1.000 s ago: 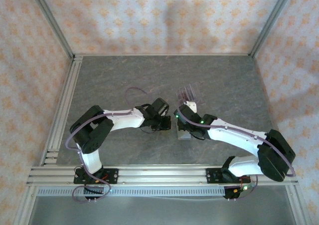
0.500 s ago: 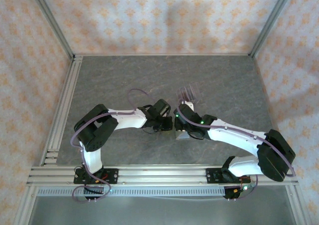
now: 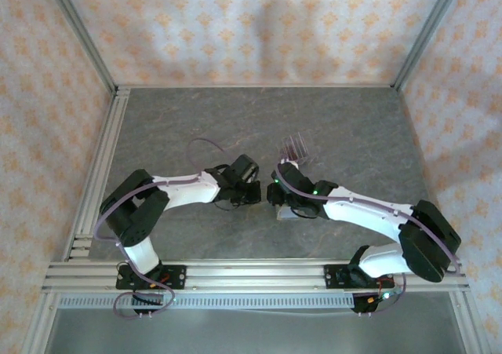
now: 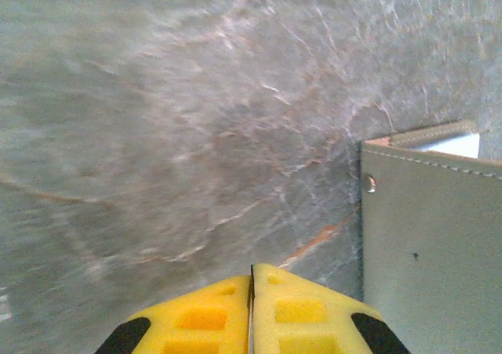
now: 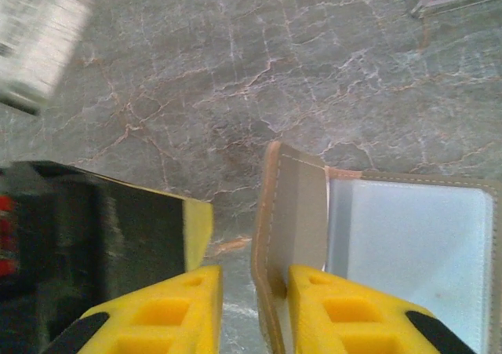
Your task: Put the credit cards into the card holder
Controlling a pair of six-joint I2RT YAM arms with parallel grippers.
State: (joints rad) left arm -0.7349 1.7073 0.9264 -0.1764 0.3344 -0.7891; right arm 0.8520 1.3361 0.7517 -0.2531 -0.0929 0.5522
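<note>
Yellow pads on the left fingers (image 4: 267, 295) are pressed flat together with nothing between them. They sit just beside the left edge of the card holder (image 4: 431, 260), whose olive-tan cover, with a tiny pale dot near its corner, lies to their right in the left wrist view. The right fingers (image 5: 321, 307) stand partly apart. The holder's raised cover stands on edge in the gap, close against the pad on the right of that view and clear of the other, so nothing is pinched. The pale grey inside of the holder lies opened flat beyond that flap. Seen from above, the two sets of fingers meet tip to tip near the middle of the tabletop (image 3: 196, 118), a little toward its near edge, with the holder lying under the right ones. Just beyond them, toward the far edge, the dark red credit cards (image 3: 295, 143) stand in a clear slotted stand (image 3: 300, 155), apart from the holder. The tabletop is grey stone with pale veins. Aluminium rails (image 3: 235, 274) run along its near and left edges, and walls (image 3: 235, 24) papered in an orange pattern close it in.
</note>
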